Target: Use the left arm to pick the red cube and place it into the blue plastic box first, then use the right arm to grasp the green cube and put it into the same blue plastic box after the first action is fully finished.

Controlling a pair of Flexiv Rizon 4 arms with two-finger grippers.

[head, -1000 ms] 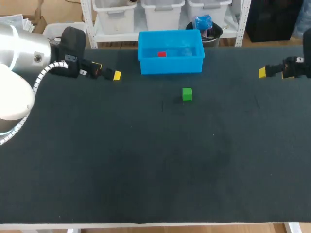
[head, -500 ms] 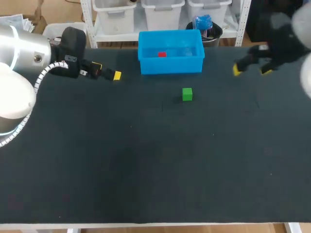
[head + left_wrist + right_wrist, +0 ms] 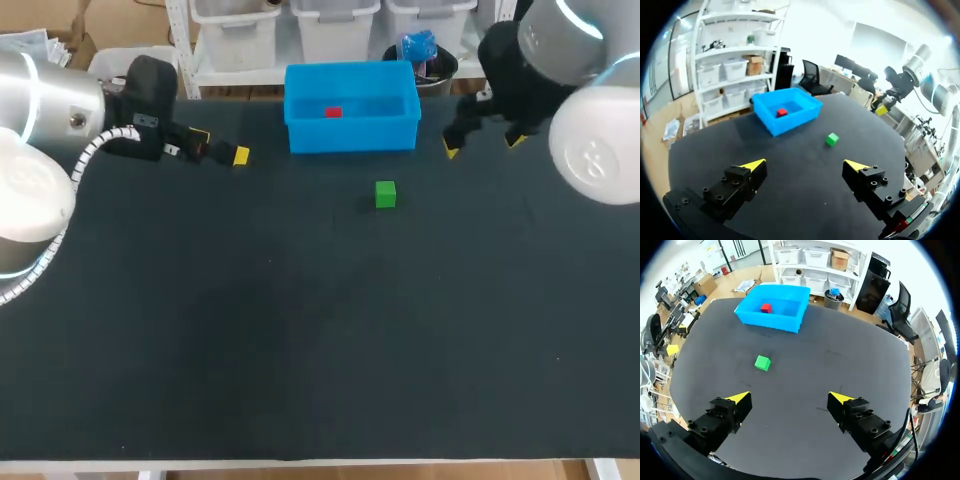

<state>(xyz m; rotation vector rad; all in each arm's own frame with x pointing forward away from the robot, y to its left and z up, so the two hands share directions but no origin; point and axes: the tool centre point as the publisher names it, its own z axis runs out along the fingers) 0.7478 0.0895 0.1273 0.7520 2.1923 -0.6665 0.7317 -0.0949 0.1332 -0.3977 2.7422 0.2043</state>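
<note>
Table [image 3: 300,350]: flat, matte black top, faintly speckled.

Green cube [image 3: 385,194]: small and sharp-edged. It sits alone on the mat a little right of centre, just nearer than the box and not touching it.

Left gripper [image 3: 220,146]: far left, level with the box's front wall. Blocky black fingers with yellow wedge tips are spread apart, with nothing between them.

Right gripper [image 3: 483,143]: far right, just right of the box. Its fingers are likewise spread wide and hold nothing.

Box [image 3: 350,135]: blue smooth plastic, rectangular, open-topped, at the far edge.

Red cube [image 3: 333,112]: lies inside the box, in its left half.
</note>
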